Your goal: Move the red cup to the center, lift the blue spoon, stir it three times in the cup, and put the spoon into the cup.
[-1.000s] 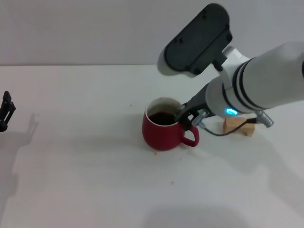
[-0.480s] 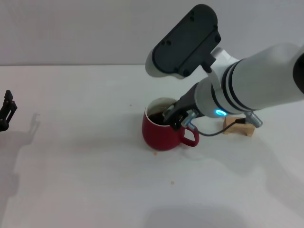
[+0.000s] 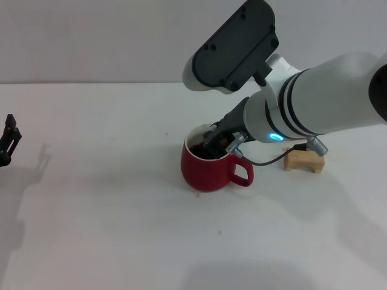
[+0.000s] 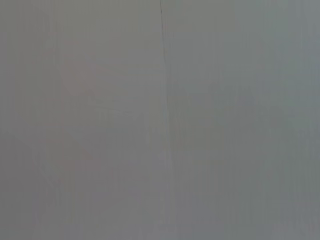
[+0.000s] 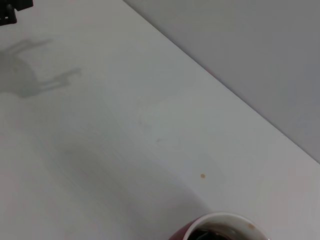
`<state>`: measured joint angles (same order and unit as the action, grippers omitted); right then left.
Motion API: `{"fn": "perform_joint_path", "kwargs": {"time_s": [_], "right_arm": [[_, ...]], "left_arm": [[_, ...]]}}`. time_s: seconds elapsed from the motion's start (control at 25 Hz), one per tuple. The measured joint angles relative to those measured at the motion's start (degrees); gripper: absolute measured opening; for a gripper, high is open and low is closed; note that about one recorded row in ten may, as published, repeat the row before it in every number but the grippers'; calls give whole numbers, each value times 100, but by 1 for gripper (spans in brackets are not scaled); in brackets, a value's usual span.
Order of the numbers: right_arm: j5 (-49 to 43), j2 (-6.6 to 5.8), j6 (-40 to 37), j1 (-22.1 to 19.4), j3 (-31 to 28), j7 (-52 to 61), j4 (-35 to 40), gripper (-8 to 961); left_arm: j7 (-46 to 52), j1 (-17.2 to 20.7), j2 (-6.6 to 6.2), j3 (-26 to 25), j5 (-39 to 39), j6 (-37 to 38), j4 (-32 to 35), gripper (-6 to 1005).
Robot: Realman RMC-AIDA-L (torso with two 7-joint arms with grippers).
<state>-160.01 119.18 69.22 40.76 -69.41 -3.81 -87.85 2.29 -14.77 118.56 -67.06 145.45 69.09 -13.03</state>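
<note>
The red cup point(image 3: 208, 168) stands on the white table near the middle, handle turned to the right, dark liquid inside. My right gripper point(image 3: 216, 139) reaches down from the right into the cup's mouth, over the liquid. The blue spoon is hidden; I cannot make it out at the gripper or in the cup. In the right wrist view only the cup's white rim point(image 5: 220, 227), a bit of its red side and its dark inside show at the edge of the picture. My left gripper point(image 3: 7, 140) is parked at the table's far left edge, open and holding nothing.
A tan wooden block point(image 3: 304, 161) lies just right of the cup, behind the right arm's cable. A few brown specks dot the table around the cup. The left wrist view shows only a plain grey surface.
The right gripper has swung leftward across the cup's mouth, from the handle side toward the cup's middle. The cup and the left arm have not moved.
</note>
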Motion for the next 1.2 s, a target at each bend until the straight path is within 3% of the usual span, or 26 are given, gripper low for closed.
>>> {"fn": "perform_joint_path", "kwargs": {"time_s": [0.28, 0.44, 0.48, 0.56, 0.6, 0.64, 0.76, 0.84, 0.88, 0.96, 1.0, 1.04, 1.08, 1.12, 1.16, 1.2], "right_arm": [[-55, 0, -9, -38, 16, -3, -26, 160], [-261, 1, -166, -107, 18, 11, -158, 333], [-395, 1, -280, -154, 22, 26, -212, 376], [-643, -9, -735, -307, 57, 24, -298, 384], [-719, -35, -1412, -555, 42, -45, -305, 387], [-719, -35, -1412, -555, 42, -45, -305, 391], [-722, -41, -2838, -1122, -140, -307, -218, 403], [-725, -32, -4468, -1835, -183, -603, -116, 410], [-725, -32, -4468, -1835, -183, -603, -116, 414], [-725, -27, -5906, -2440, -98, -895, 35, 422], [-725, -19, -7319, -3023, 22, -1188, 267, 426], [-725, -19, -7319, -3023, 22, -1188, 267, 430], [-725, -12, -8141, -3314, 89, -1311, 452, 433], [-713, 6, -9446, -3716, 176, -1434, 828, 437], [-674, 14, -9913, -3809, 190, -1444, 1005, 441], [-364, 33, -11479, -4098, 244, -1456, 1729, 445]], "left_arm": [[-1, -24, 0, 0, 6, -3, -9, 855], [-1, -26, 0, 0, 10, -2, -9, 855], [-2, -26, 0, 0, 9, -4, -9, 855], [-4, -26, 0, 0, 5, -14, -8, 855], [-4, -25, -1, 0, -4, -17, -5, 855], [-4, -25, -1, 0, -4, -17, -5, 855], [-4, -22, 0, 0, -17, -14, 28, 855], [-4, -17, 0, -1, -19, -13, 24, 855], [-4, -5, 0, -5, -22, -15, 13, 855], [-3, 9, 0, -17, -22, -15, 7, 855], [-2, 20, 0, -35, -23, -14, 9, 855], [-2, 20, 0, -37, -24, -14, 8, 855], [-2, 23, 0, -39, -23, -13, 6, 855], [-2, 23, 0, -39, -23, -13, 6, 855], [-2, 25, 0, -45, -26, -12, 5, 855], [-1, 28, 0, -59, -27, -7, 1, 855]]}}
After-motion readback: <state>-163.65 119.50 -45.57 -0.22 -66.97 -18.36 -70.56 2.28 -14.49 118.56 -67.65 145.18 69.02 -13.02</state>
